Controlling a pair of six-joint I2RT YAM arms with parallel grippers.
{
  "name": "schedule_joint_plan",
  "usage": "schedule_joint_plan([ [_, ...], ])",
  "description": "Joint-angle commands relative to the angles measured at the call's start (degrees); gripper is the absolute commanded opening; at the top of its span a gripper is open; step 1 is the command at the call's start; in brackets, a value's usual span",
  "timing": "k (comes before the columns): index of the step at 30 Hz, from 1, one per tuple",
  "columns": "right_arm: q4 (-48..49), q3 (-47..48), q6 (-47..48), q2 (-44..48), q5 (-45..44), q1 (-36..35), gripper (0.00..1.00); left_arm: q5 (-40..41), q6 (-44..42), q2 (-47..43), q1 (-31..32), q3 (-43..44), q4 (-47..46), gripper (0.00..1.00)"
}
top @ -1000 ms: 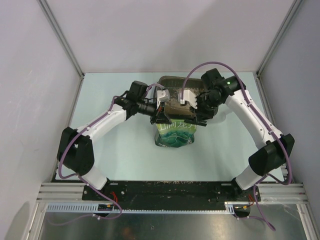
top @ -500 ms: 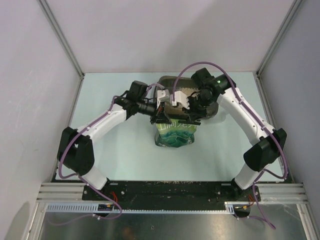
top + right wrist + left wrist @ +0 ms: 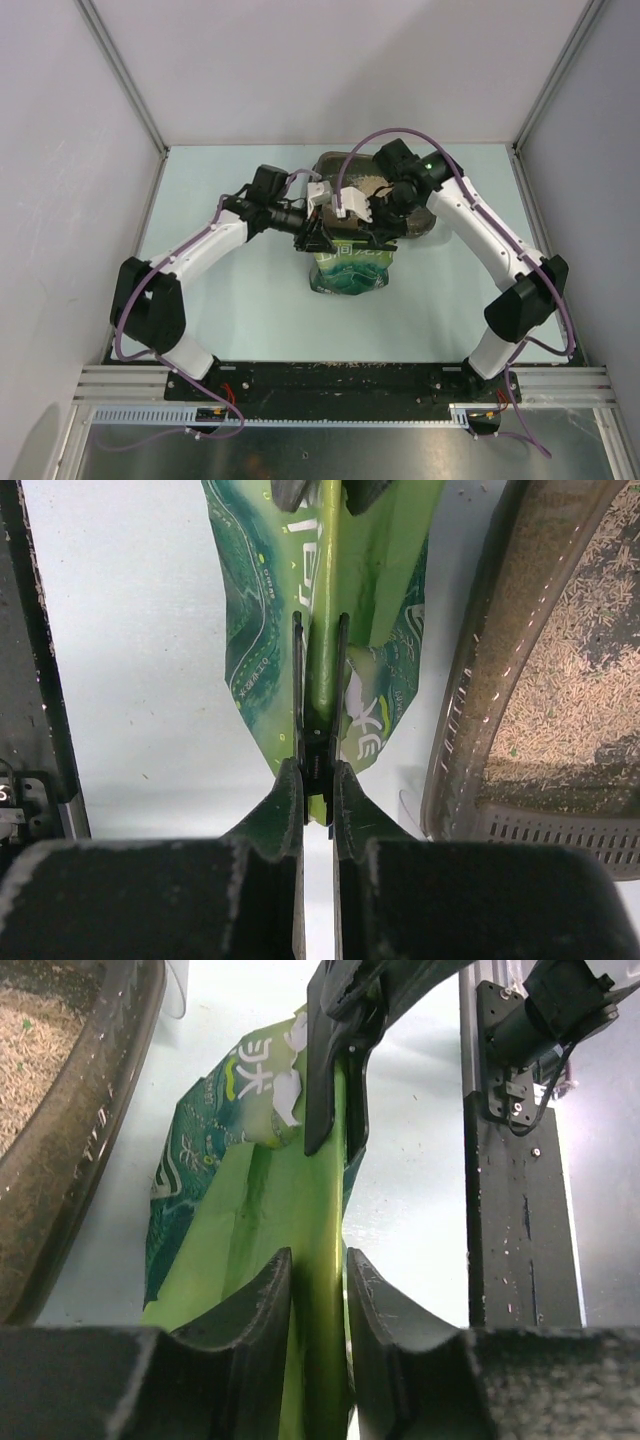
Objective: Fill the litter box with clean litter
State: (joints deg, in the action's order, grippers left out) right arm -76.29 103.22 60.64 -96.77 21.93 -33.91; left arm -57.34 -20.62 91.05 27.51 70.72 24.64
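The right arm has swung inward toward the left since a second ago, and its wrist now hangs over the near part of the shallow dark grey-brown plastic litter box. The left gripper was clamped a second ago; its jaws now stand parted on either side of the folded top edge of the green printed plastic pouch. Whether the pads are touching the film is hard to tell from this close. The right gripper is closed tight on a black two-pronged tool that straddles that same fold, facing the left one along the edge.

The pouch stands on the pale green table, just in front of the litter box, with its top held up between the two grippers. The litter box lies at the middle of the table's far half, with its near rim beside the pouch. Clean litter, loose tan-beige granules, covers part of the box's floor, and a slotted grey section shows at one end.
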Motion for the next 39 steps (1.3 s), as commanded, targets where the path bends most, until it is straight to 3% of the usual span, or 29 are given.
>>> schedule_joint_plan([
  [1, -3.6, 2.2, -0.1, -1.1, 0.8, -1.1, 0.00, -1.6, -1.5, -4.0, -1.1, -2.2, 0.8, 0.27],
  [5, -3.9, 3.0, -0.3, -1.9, 0.7, -1.9, 0.00, -3.4, -1.2, -2.7, -1.1, -1.2, 0.8, 0.04],
  [7, -4.1, 3.8, -0.4, -2.8, 0.4, -2.5, 0.00, -3.8, -1.0, -2.2, -1.1, -0.4, 0.8, 0.00],
  [30, -4.8, 2.5, -2.1, -5.2, -3.0, -4.8, 0.00, -4.1, -1.0, -1.9, -1.8, 0.9, 0.8, 0.00],
  [33, -4.4, 2.3, -2.7, -5.1, -3.6, -4.7, 0.08, -3.9, -0.8, -1.9, -1.8, 0.9, 0.8, 0.00],
  [36, -2.2, 2.3, -5.3, -4.2, -5.5, -4.6, 0.26, -3.7, -0.2, -1.9, -1.9, 1.3, 0.8, 0.03],
  [37, -0.3, 2.5, -6.1, -3.9, -6.0, -4.4, 0.38, -3.6, 0.0, -2.0, -2.0, 1.5, 0.8, 0.06],
  [39, 1.5, 3.4, -6.7, -2.7, -6.2, -3.2, 0.45, -2.3, 0.5, -2.2, -2.2, 2.0, 0.8, 0.09],
])
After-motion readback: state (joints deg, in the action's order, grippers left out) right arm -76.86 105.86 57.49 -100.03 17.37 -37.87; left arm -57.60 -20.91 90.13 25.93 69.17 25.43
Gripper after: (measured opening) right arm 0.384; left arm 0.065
